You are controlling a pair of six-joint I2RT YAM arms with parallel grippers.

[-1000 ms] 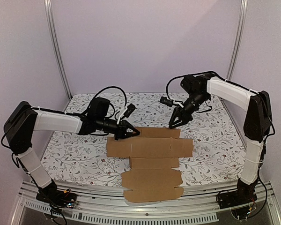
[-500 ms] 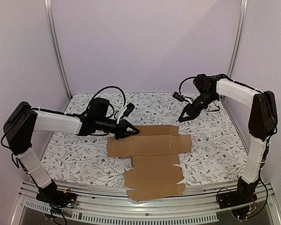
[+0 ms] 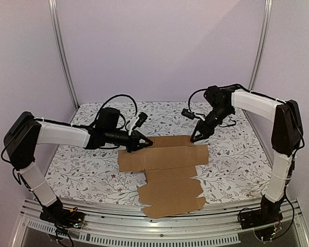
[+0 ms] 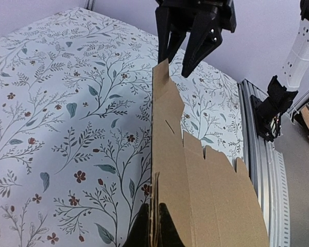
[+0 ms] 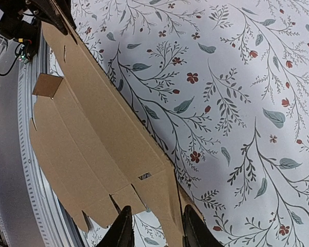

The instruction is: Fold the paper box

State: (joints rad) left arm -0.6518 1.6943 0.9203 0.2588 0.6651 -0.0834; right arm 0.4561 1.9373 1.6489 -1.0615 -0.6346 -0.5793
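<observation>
The paper box's far side is held up off the table [image 3: 237,154], its other end reaching the table's near edge. The left gripper [image 3: 146,143] pinches the box's far edge tight. The right gripper [image 3: 193,138] is loose around the far corner; it should squeeze before lifting.

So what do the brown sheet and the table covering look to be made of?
The paper box: thin brown cardboard, matte and unprinted, with die-cut flaps and crease lines; table covering: probably printed cloth or vinyl, white with floral sprigs.
</observation>
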